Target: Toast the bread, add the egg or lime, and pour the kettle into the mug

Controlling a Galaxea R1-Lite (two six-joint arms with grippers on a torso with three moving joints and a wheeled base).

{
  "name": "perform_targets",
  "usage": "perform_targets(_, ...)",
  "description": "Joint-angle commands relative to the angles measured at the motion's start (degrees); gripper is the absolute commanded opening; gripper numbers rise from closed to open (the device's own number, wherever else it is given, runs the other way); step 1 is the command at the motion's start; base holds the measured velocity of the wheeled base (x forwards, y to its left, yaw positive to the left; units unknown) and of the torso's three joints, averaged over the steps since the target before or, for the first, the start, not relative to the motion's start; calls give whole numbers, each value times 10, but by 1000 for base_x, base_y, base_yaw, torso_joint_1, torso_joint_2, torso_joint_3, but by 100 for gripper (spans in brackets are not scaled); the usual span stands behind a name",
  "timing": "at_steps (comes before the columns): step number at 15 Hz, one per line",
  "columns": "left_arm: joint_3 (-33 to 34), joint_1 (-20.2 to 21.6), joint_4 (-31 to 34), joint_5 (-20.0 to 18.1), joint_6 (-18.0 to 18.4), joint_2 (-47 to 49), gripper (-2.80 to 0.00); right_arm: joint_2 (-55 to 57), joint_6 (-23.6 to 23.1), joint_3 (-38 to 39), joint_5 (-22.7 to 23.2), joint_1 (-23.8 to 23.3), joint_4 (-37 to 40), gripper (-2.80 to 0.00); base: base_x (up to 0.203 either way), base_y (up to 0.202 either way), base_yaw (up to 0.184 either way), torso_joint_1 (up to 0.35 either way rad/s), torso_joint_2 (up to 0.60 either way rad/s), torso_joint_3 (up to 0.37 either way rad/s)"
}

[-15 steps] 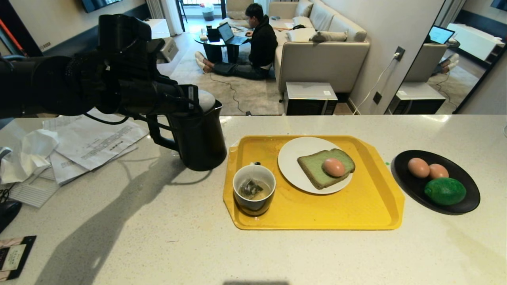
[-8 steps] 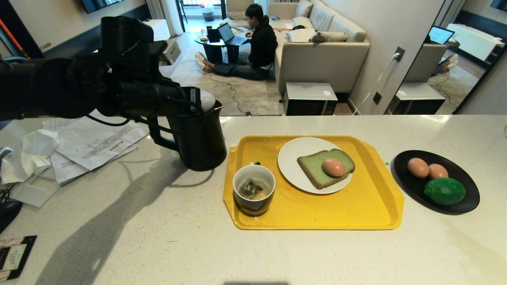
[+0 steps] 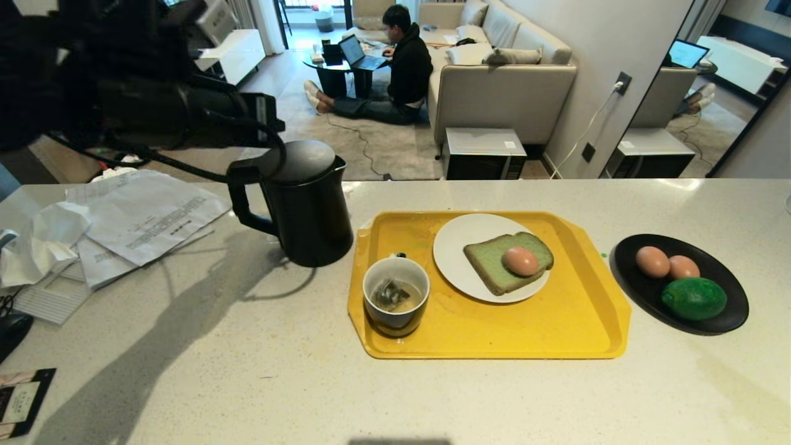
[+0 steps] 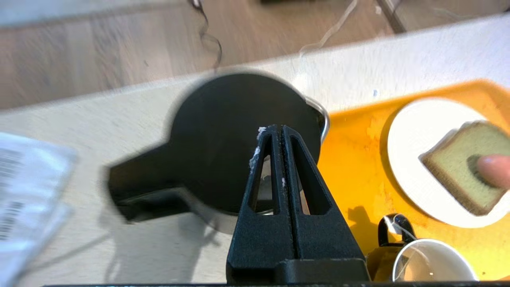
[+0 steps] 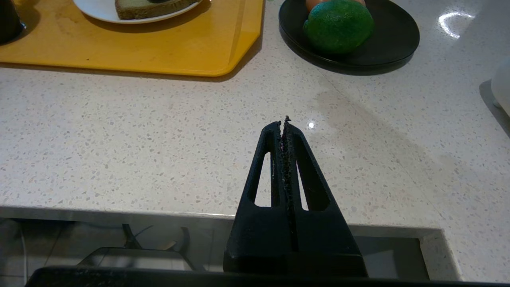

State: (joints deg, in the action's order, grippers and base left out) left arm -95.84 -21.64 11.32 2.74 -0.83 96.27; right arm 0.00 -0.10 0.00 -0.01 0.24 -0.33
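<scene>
One egg [image 3: 521,261] atop bread [image 3: 494,262].

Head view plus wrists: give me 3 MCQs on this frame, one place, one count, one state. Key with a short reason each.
1. Where does the egg nearest the mug lie?
A. on the bread
B. in the mug
C. on the bare tray

2. How many eggs share the black dish with the lime?
A. none
B. two
C. four

3. How does the left gripper stand?
A. shut on the kettle handle
B. wide open over the mug
C. shut, holding nothing, above the kettle lid

Key:
1 A: the egg rests on the bread, on the white plate.
2 B: two eggs sit behind the lime.
3 C: the fingers meet with nothing between them, over the kettle, which stands on the counter.
</scene>
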Motion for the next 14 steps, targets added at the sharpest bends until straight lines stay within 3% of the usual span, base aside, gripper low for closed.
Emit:
perform_targets(1, -2, 13, 1, 2, 20, -75, -280, 0, -1, 1, 0, 0, 0, -280, 0, 0, 0, 0, 0, 0)
perform_targets(5, 1, 67, 38, 1, 105, -173, -280, 0, 0, 0, 0, 0, 0, -280, 0, 0, 0, 0, 0, 0)
perform_targets(10, 24, 116, 17, 0, 199, -285, -280, 0, 0, 1, 0, 0, 0, -280, 0, 0, 0, 0, 0, 0)
perform_targets(12, 67, 127, -16, 1, 212, -342, -280, 0, 0, 0, 0, 0, 0, -280, 0, 0, 0, 0, 0, 0)
perform_targets(14, 159, 134, -61, -1, 219, -418, -280, 0, 0, 0, 0, 0, 0, -280, 0, 0, 0, 0, 0, 0)
